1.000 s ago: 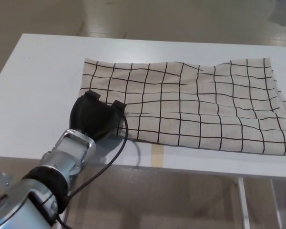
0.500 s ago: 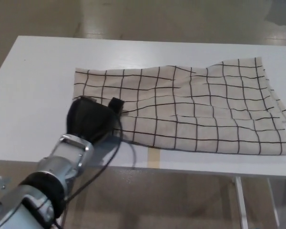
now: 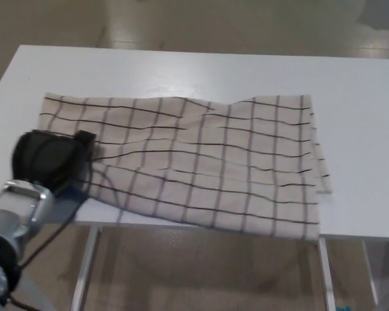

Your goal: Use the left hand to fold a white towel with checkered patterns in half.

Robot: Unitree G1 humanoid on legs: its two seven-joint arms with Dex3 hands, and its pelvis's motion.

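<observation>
A: What differs from half a second ago?

B: The left hand has moved left, and the towel has shifted with it. The left hand [image 3: 52, 159] remains at the left edge of the white checkered towel [image 3: 194, 162], as before. The picture is blurred.

A: State of the left hand?

B: Fingers grip the towel's left edge. They hold the cloth there above the table. The right hand is out of view.

A: Towel position?

B: Spread across the white table [image 3: 181, 65], wrinkled, its near edge at the table's front edge, right corner slightly overhanging.

A: Surroundings?

B: A pale, glossy floor [image 3: 181, 19] beyond the table; metal table legs [image 3: 327, 275] below.
</observation>
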